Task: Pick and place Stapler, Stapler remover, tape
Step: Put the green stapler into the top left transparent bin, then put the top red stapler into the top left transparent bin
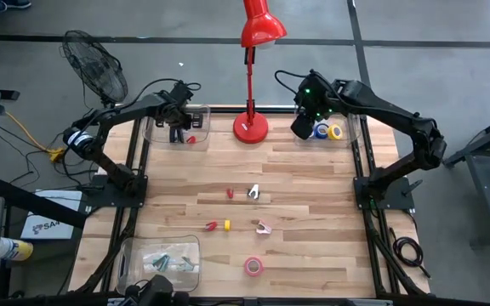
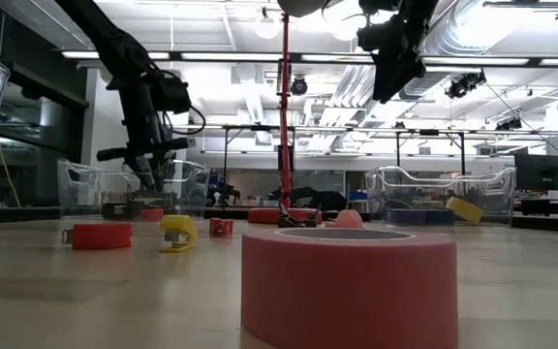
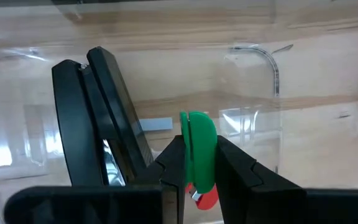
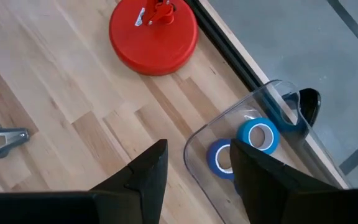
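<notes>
- The left gripper [image 3: 199,165] hangs over the clear bin [image 1: 196,127] at the far left of the table, fingers closed on a green staple remover [image 3: 199,146].
- Risk: a black stapler [image 3: 98,118] already lies open in that bin, just beside the held piece. Letting go from this height may knock it or send the piece bouncing over the wall.
- A red staple remover [image 3: 205,198] lies directly below, so the green one may land on it and roll.
- The right gripper [image 4: 196,177] hovers by the far right bin [image 4: 272,93], fingers parted and empty; blue tape [image 4: 258,135] sits inside.
- Risk: its fingers are well above the bin's rim, but a careless move down may clip it.
- A pink tape roll [image 1: 253,266] and more removers wait mid-table.
- No brand or label reads clearly; a white sheet [image 1: 45,225] beside the table carries lettering too small to make out.
</notes>
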Motion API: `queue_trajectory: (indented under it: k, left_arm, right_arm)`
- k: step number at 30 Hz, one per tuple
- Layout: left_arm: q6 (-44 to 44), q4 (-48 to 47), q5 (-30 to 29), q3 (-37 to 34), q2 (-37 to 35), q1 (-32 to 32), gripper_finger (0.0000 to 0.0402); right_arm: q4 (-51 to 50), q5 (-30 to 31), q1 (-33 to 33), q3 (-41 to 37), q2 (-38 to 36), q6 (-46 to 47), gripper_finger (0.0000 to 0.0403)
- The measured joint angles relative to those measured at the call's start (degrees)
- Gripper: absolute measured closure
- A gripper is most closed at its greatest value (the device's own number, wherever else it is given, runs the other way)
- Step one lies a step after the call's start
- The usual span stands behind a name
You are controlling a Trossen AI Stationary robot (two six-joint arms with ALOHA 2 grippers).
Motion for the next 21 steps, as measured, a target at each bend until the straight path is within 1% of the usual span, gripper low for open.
queue_trajectory:
  k: [4,10,14,21]
  left_arm:
    - [0.4,-0.2,0.8,0.0,0.0,0.0,0.0342]
    - [0.5,-0.3,2.6,0.0,0.0,0.0,0.0293]
    - [1.4,-0.3,2.6,0.0,0.0,0.0,0.027]
    - [1.4,-0.5,3.2,0.0,0.0,0.0,0.0252]
  right_arm:
    - [0.0,0.1,0.0,0.0,0.0,1.0,0.0238]
    - [0.0,0.1,0.0,0.0,0.0,1.1,0.0238]
    - [0.0,0.0,0.0,0.0,0.0,1.1,0.0238]
    - [0.0,-0.1,0.0,0.0,0.0,0.8,0.0238]
